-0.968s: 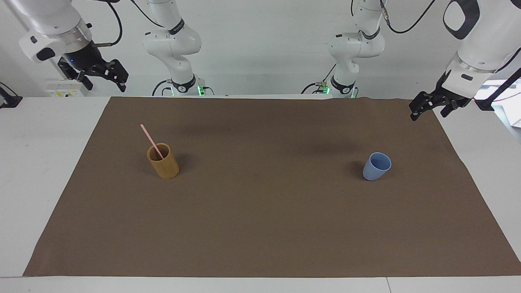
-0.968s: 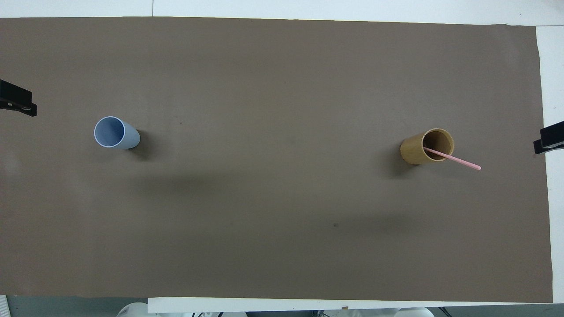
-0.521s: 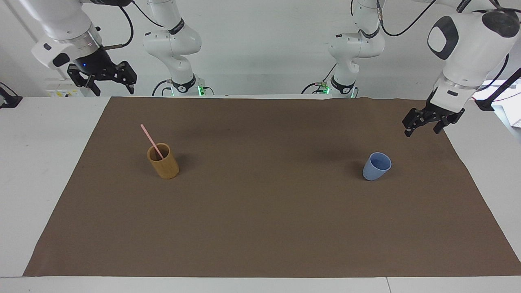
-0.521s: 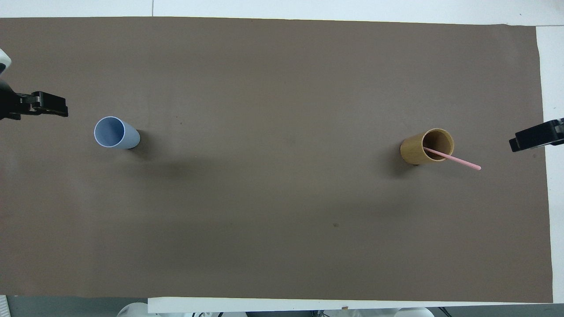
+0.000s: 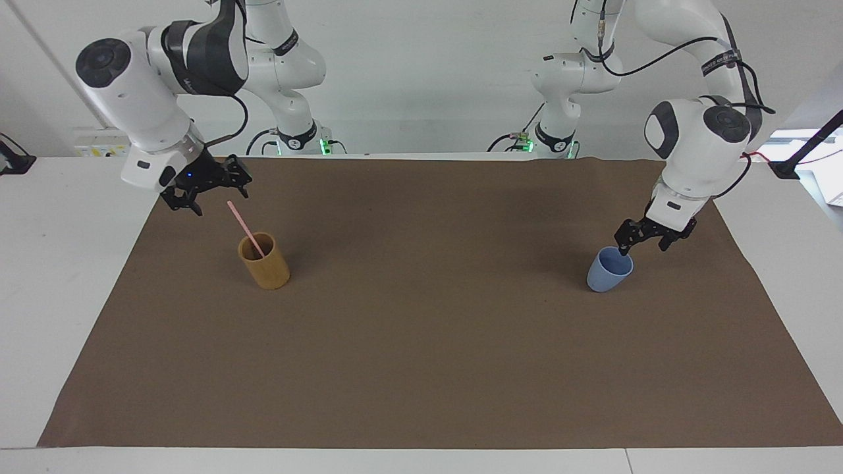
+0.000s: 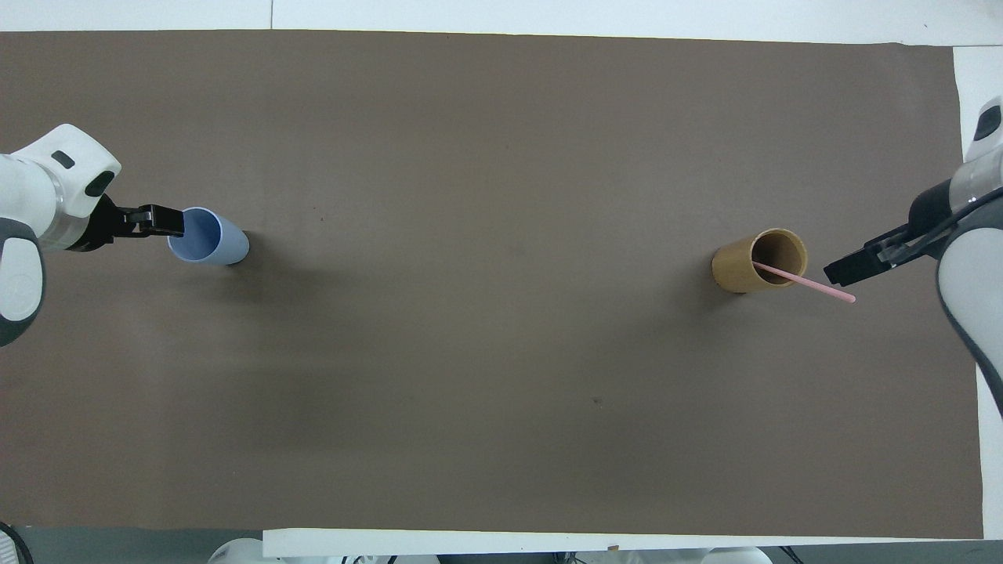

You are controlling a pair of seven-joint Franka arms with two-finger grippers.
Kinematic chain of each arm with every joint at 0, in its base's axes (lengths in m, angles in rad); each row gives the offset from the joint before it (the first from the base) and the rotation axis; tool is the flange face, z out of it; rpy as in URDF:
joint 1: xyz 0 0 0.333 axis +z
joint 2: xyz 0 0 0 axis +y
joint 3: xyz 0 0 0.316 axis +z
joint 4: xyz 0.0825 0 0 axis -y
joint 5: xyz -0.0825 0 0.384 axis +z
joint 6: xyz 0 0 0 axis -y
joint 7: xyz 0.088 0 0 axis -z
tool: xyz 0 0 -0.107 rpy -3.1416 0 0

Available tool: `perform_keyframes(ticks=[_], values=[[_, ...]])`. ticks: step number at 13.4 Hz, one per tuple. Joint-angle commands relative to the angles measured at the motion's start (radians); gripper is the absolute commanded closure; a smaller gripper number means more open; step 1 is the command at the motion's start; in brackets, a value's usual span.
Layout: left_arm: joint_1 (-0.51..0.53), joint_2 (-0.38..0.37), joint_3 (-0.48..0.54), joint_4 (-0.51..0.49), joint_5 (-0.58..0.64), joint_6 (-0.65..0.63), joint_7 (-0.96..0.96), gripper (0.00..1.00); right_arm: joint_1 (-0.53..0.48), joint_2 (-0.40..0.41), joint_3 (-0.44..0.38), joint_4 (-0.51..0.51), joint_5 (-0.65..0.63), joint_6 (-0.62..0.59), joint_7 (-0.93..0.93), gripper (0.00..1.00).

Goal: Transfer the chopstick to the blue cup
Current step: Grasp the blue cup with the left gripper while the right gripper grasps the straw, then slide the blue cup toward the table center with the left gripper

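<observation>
Chopstick [image 5: 245, 228] transfer is set out on one brown mat [image 5: 421, 368], which is spread over the single white table [image 5: 66, 276] so both cups stand on one surface. Two arms are counted, one brought toward each cup. One tan wooden cup [image 5: 264, 261] is stood toward the right arm's end, and the one pink chopstick is leaned inside it, its upper end tilted out over the rim where it can be pinched. One blue cup [image 5: 609, 269] is stood empty toward the left arm's end. Just beside the stick's top, the right gripper [image 5: 205, 191] is held with fingers spread; at the blue cup's rim, the left gripper [image 5: 649, 238] is likewise spread, nothing being held.
</observation>
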Motion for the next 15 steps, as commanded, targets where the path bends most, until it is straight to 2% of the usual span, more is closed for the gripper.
perform_keyframes(ticks=[1, 2, 3, 6, 8, 9, 12, 13, 15], values=[[-0.005, 0.020, 0.000, -0.024, 0.007, 0.043, -0.062, 0.41, -0.008, -0.046, -0.001, -0.178, 0.015, 0.114, -0.020, 0.03], [-0.008, 0.036, 0.000, -0.023, 0.007, 0.052, -0.099, 0.79, -0.008, -0.049, -0.001, -0.215, 0.015, 0.147, -0.026, 0.06], [-0.011, 0.042, 0.000, -0.023, 0.007, 0.072, -0.100, 0.99, -0.008, -0.049, -0.001, -0.220, 0.015, 0.147, -0.028, 0.08], [-0.024, 0.045, -0.002, -0.015, 0.007, 0.078, -0.112, 1.00, -0.008, -0.049, -0.001, -0.224, 0.015, 0.147, -0.029, 0.20], [-0.091, 0.057, -0.005, -0.001, 0.006, 0.101, -0.215, 1.00, -0.007, -0.046, -0.001, -0.215, 0.013, 0.136, -0.031, 0.28], [-0.156, 0.063, -0.005, 0.017, 0.000, 0.116, -0.309, 1.00, -0.010, -0.046, -0.001, -0.209, 0.015, 0.112, -0.032, 0.29], [-0.394, 0.184, -0.002, 0.133, -0.002, 0.115, -0.603, 1.00, -0.010, -0.038, -0.001, -0.184, 0.010, 0.096, -0.042, 0.31], [-0.445, 0.212, -0.003, 0.158, -0.002, 0.112, -0.665, 1.00, -0.010, -0.034, -0.001, -0.172, 0.007, 0.086, -0.042, 0.32], [-0.539, 0.240, -0.008, 0.177, -0.004, 0.103, -0.734, 1.00, -0.010, -0.034, -0.003, -0.172, 0.004, 0.083, -0.042, 0.41]])
